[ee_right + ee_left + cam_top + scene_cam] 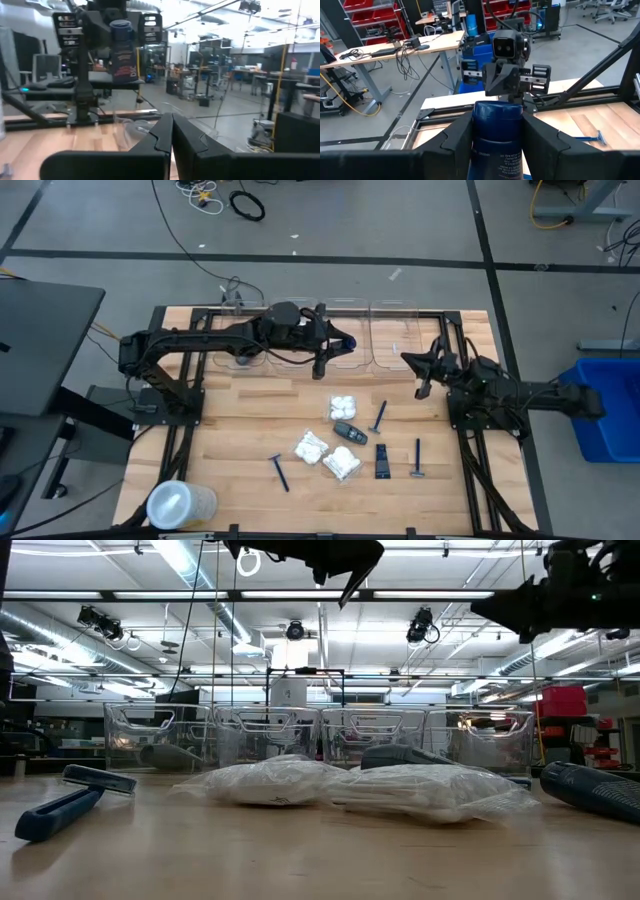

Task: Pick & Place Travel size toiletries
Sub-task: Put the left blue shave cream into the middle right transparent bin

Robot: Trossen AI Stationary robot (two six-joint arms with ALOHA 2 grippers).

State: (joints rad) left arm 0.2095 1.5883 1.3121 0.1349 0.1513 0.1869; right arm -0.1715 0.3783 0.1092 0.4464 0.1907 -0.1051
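Left claw (496,150) grasping a dark blue tube (497,131) high over the clear bins (330,340) — presumably to drop it in — right claw (421,376) clenched, empty; remaining toiletries (340,442) lie mid-worktop.

arm colour: matte black, both arms
finger shape: broad angular dark wedges on left gripper (497,142); slim tapered blades pressed together on right gripper (172,131)
wrist block behind right fingers: boxy, with rounded camera housing and ribbed side plates
frame: black tubular struts behind each arm base
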